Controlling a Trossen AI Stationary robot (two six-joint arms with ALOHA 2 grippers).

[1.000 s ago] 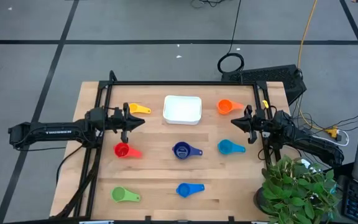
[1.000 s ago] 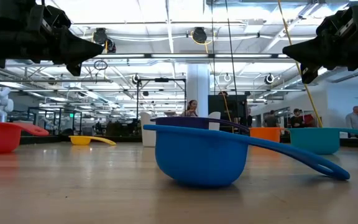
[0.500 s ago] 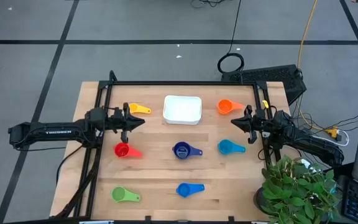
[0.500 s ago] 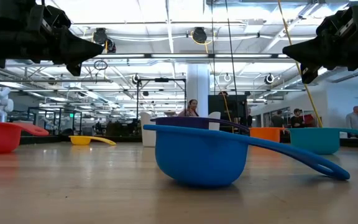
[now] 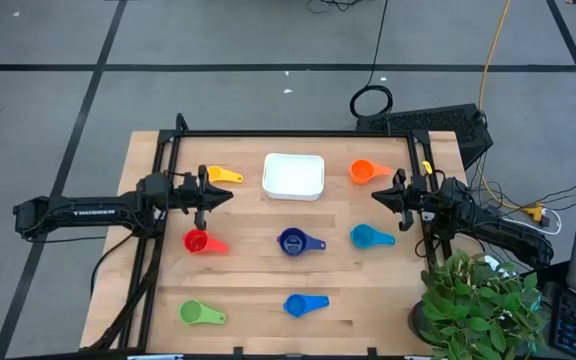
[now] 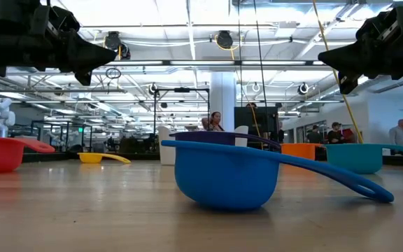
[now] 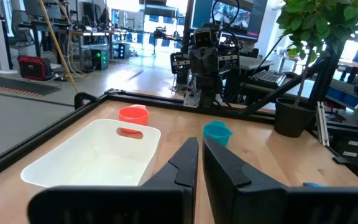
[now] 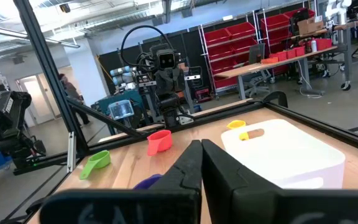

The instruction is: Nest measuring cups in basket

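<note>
All seven measuring cups rest bowl-up on the wooden table, apart from each other: yellow (image 5: 223, 175), orange (image 5: 362, 171), red (image 5: 201, 241), navy (image 5: 296, 241), teal (image 5: 368, 236), blue (image 5: 301, 304) and green (image 5: 198, 313). The white basket (image 5: 294, 175) sits near the far edge between the yellow and orange cups, with nothing in it. My left gripper (image 5: 228, 193) hovers shut above the table between the yellow and red cups. My right gripper (image 5: 376, 195) hovers shut between the orange and teal cups. In the low view both grippers (image 6: 112, 52) (image 6: 322, 54) hang well above the blue cup (image 6: 226, 175).
A black frame rail (image 5: 288, 133) runs along the far edge and down both sides of the table. A potted plant (image 5: 478, 305) stands at the near right corner. Bare wood lies between the cups in the middle of the table.
</note>
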